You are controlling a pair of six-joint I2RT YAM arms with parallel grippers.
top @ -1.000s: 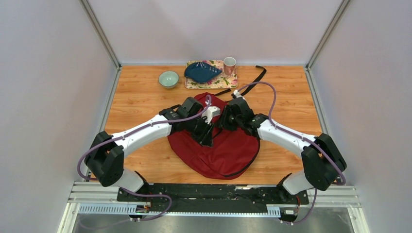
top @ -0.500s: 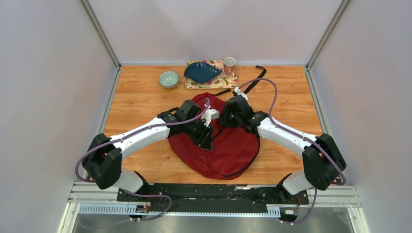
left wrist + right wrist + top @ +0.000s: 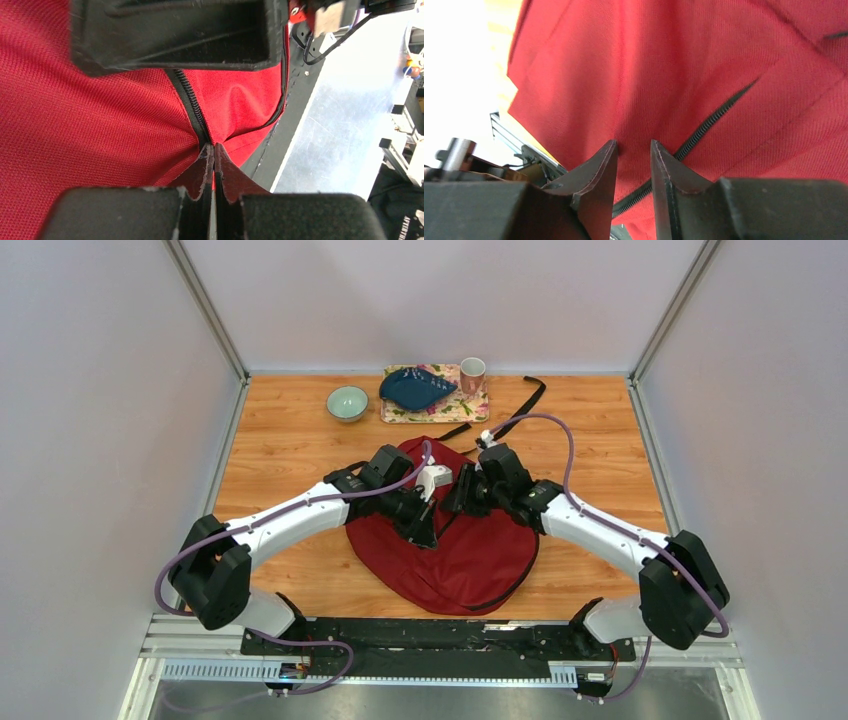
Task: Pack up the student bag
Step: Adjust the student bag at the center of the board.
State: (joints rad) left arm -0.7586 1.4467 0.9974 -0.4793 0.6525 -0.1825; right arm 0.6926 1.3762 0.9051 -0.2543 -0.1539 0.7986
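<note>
Large dark red woven-fabric student bag [image 3: 470, 560], flat on the orange-brown wooden tabletop [image 3: 280, 440], roughly centred between both arms, biggest item in view. Rounded outline. Slack and rumpled, soft folds across the top face. Black piping [image 3: 515, 570] along the near right edge. Black coil zipper [image 3: 192, 110] across the red panel, teeth meshed where visible. Thin black webbing strap [image 3: 527, 398] trailing from the bag's far edge toward the back right.

Over the bag's middle, left gripper [image 3: 214, 150]: tips pressed together, no gap, right at the zipper line. Pinching fabric or not: cannot tell.

Over the bag's upper middle, just right of that, right gripper [image 3: 634, 145]: fingers narrowly apart, red cloth visible through the slot, nothing held. Zipper coil diagonal just beyond the tips.

Beyond the bag's far edge: flowered rectangular tray [image 3: 400, 412] carrying a dark blue leaf-shaped object [image 3: 415, 388] and a small pink cup [image 3: 472, 373]. Beyond the bag's far left: small pale green bowl [image 3: 347, 402], apart from the bag.
</note>
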